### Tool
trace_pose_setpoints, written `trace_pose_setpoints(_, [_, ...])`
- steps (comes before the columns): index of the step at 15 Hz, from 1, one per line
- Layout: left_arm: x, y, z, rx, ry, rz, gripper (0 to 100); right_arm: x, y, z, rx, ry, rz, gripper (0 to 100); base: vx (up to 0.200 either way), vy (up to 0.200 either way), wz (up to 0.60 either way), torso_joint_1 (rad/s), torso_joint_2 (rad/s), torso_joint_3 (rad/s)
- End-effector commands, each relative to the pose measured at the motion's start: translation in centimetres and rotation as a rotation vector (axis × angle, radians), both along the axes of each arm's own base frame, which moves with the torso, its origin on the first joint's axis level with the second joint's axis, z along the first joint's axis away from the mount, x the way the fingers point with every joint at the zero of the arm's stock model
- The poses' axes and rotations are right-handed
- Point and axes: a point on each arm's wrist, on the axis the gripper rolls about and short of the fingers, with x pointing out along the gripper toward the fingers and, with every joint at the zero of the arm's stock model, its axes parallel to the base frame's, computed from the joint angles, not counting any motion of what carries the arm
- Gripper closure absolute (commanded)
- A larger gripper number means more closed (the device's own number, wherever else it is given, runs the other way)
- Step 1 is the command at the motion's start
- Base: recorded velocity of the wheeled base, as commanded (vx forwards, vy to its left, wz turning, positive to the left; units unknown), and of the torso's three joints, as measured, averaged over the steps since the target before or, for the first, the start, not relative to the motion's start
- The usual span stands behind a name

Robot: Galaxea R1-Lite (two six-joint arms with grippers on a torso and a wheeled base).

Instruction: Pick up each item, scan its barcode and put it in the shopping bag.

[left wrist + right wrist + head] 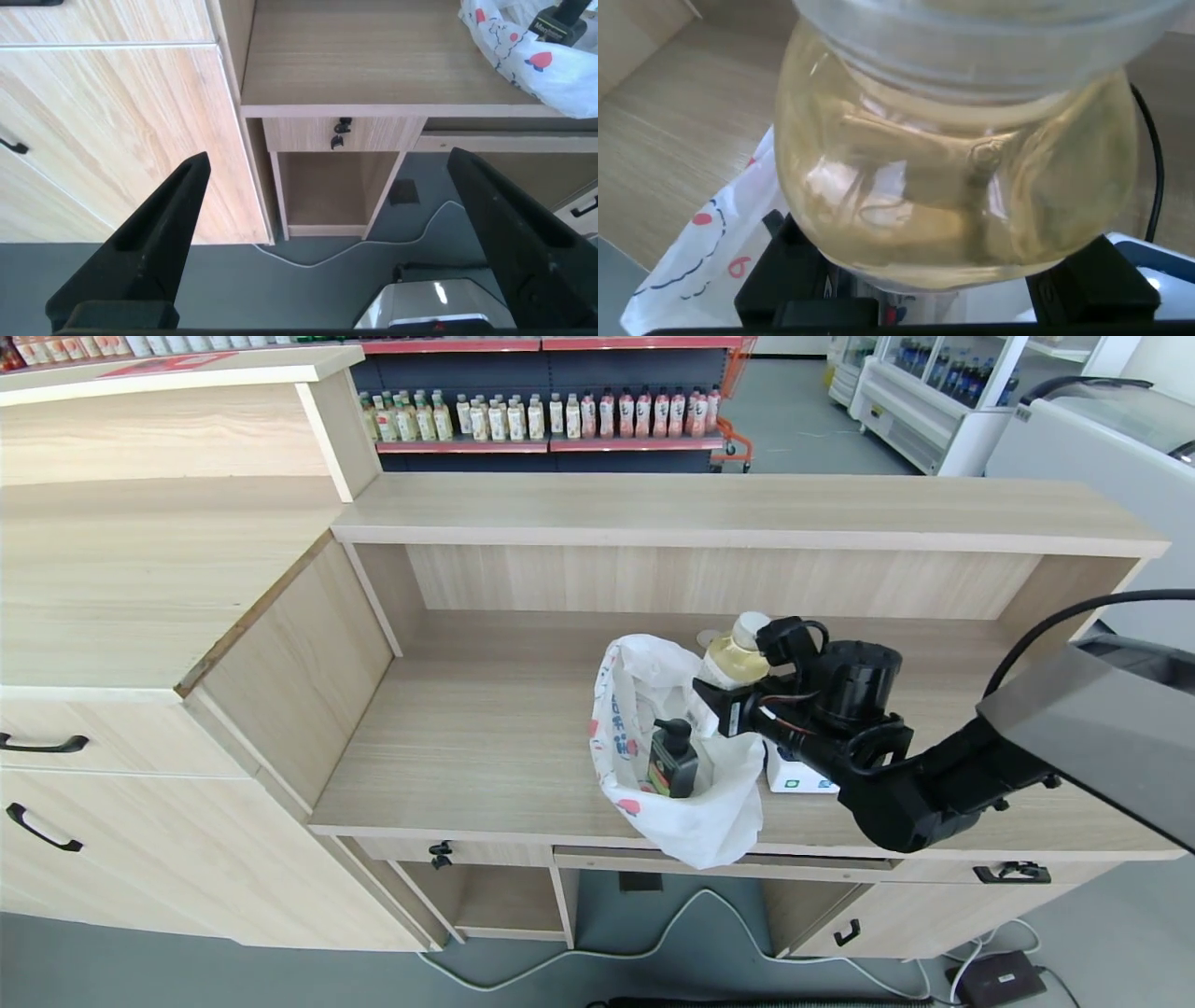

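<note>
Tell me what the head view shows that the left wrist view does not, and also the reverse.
Head view, not the left wrist view: the right tool shut on a bottle of pale drink, held by the open top of the shopping bag, and a white box on the counter beside the bag.
Left wrist view, not the head view: the left tool, open and empty, held higher than the counter top.
Both: the shopping bag, the dark pump bottle standing in it, the counter and its drawer lock.
</note>
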Motion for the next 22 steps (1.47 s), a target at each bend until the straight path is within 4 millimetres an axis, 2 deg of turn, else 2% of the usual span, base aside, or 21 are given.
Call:
trace_pose_setpoints(1, [0.0, 0.0, 0.0, 0.000, 0.000, 0.000, 0, 1.4, -0.1, -2.7, -0.020, 0.029, -0.011, 100, 0.000, 0.000, 0.00, 0.000, 0.00, 0.000])
trace_pose_setpoints(5, [0.0, 0.0, 0.0, 0.000, 0.000, 0.000, 0, 3.1, -0.1, -4.5, -0.072, 0.017, -0.017, 100, 0.000, 0.000, 0.00, 0.000, 0.00, 0.000])
trace_pose_setpoints(10, [0.0, 0.0, 0.0, 0.000, 0.000, 0.000, 0, 4.2, 0.6, -6.6, -0.103, 0.020, 0.069, 100, 0.000, 0.000, 0.00, 0.000, 0.00, 0.000])
trace_pose_setpoints(16, [0.0, 0.0, 0.0, 0.000, 0.000, 0.000, 0, 4.8, 0.9, -7.8, -0.169, -0.006, 0.079, 100, 0.000, 0.000, 0.00, 0.000, 0.00, 0.000])
trace_pose_setpoints(20, [0.0, 0.0, 0.0, 0.000, 0.000, 0.000, 0, 4.8, 0.8, -7.8, -0.173, -0.010, 0.091, 100, 0.000, 0.000, 0.00, 0.000, 0.00, 0.000])
trace_pose_setpoints(21, [0.0, 0.0, 0.0, 0.000, 0.000, 0.000, 0, 4.8, 0.8, -7.6, -0.171, -0.016, 0.094, 0, 0.000, 0.000, 0.00, 0.000, 0.00, 0.000])
trace_pose_setpoints(22, [0.0, 0.0, 0.0, 0.000, 0.000, 0.000, 0, 4.9, 0.6, -7.4, -0.169, -0.020, 0.092, 0, 0.000, 0.000, 0.00, 0.000, 0.00, 0.000])
